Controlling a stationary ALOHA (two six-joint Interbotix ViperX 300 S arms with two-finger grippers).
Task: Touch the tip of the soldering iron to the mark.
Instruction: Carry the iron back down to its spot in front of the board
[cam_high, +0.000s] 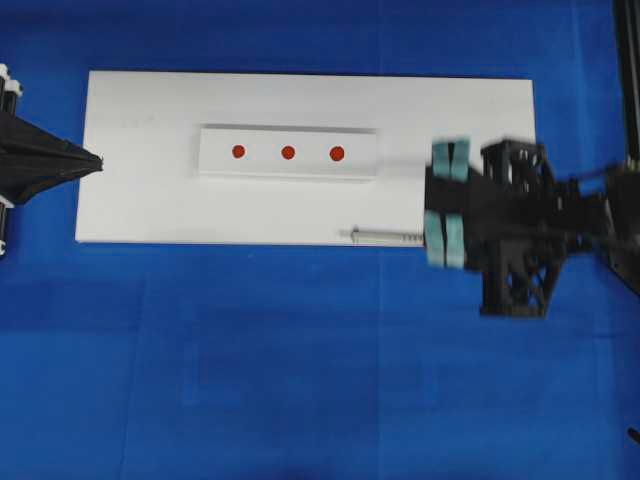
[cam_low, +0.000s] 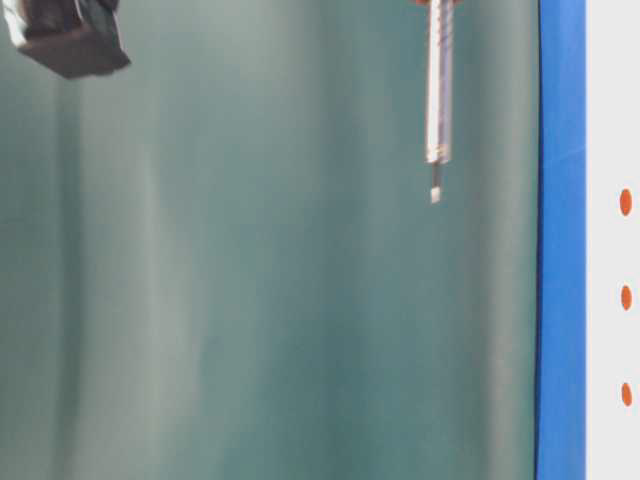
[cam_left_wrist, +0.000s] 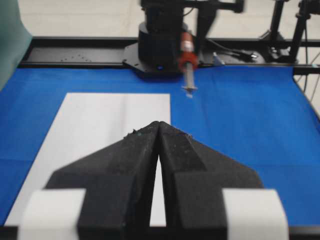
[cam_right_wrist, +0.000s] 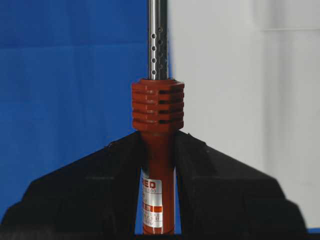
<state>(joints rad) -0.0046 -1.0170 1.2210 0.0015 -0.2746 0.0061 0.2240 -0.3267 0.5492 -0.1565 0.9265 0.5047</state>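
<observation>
At the board's lower edge your right gripper (cam_right_wrist: 157, 165) clamps the soldering iron (cam_right_wrist: 158, 112) — approach step; next, carry its tip toward ten o'clock onto the mark (cam_high: 337, 153).

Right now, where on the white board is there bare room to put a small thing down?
The white board is bare left of the raised strip, toward the left fingers, and along its front edge. It is crowded at the right end, where the right fingers hold the soldering iron.

Bright, even light with faint shadows; the right gripper (cam_high: 447, 205) is motion-blurred overhead.
</observation>
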